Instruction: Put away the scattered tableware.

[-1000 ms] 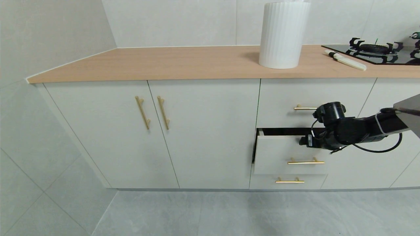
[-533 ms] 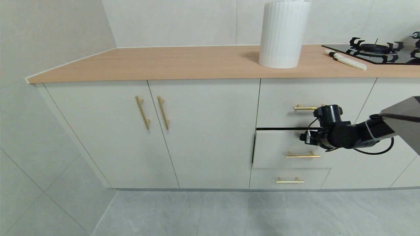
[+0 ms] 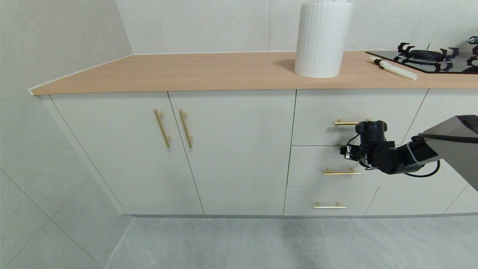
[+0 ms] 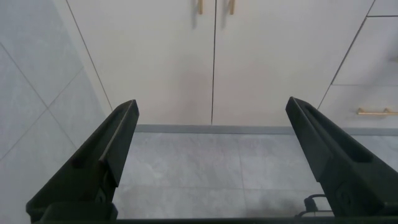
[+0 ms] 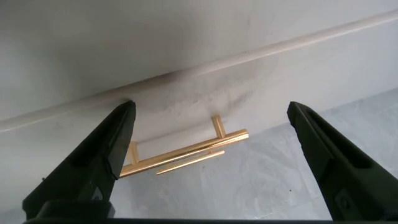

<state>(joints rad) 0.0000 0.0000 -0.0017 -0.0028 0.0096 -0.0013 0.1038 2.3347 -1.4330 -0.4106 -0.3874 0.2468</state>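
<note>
The right fingers (image 5: 102,155) are spread wide and hold nothing. They sit close against the front of the middle drawer (image 3: 310,164), and whether they touch it cannot be told. That drawer is shut, with its gold handle (image 3: 341,172) at 6 o'clock from the fingers and the top drawer's handle (image 3: 347,122) at 12 o'clock. The left fingers (image 4: 102,155) are also wide apart and empty, above the grey floor (image 4: 199,174) and facing the cabinet doors (image 3: 123,149).

There are three drawers in one stack, each with one level gold handle, and two doors at 9 o'clock of them, each with one upright handle. On the counter (image 3: 186,71) stands one white ribbed container (image 3: 323,39). At 3 o'clock from it lies one pale knife-like utensil (image 3: 394,68), just beside the one black hob (image 3: 425,59).
</note>
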